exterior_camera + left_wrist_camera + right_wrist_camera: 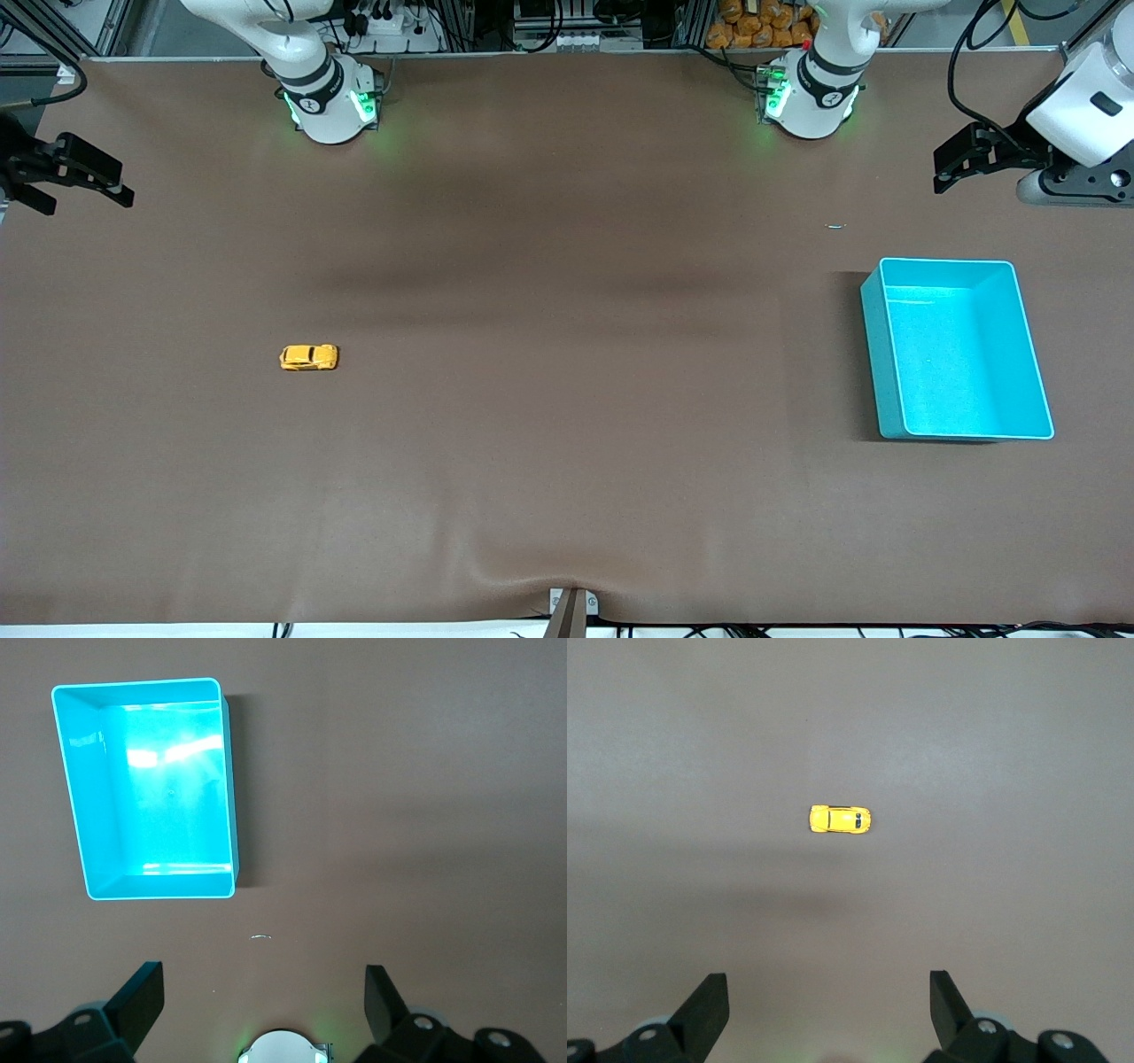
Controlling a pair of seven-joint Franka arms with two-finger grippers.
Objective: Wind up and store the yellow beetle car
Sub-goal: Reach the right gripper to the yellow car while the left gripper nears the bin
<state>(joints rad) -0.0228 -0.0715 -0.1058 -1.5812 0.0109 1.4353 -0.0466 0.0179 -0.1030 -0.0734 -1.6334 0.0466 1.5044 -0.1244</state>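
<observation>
1. The right gripper hangs in the air over the table in front of the right arm's base, its black fingers spread wide with nothing between them.
2. The left gripper hangs high over the table in front of the left arm's base, above the stretch of table between the robots' bases and the teal bin; its fingers also stand wide apart and hold nothing.
3. Both arms are held high in front of their own bases, and each wrist camera looks down on the brown table.
4. The yellow beetle car stands on its wheels on the table toward the right arm's end, nearer to the front camera than the right arm's base and well apart from both grippers.
5. Its long axis runs along the table's length, from one arm's end toward the other; which end is the nose cannot be told.
6. In the right wrist view the car shows dark windows at one end of its roof.
7. The bin, open side up, sits toward the left arm's end, well apart from the car.
8. No brand, label or writing can be read on the car or bin.
</observation>
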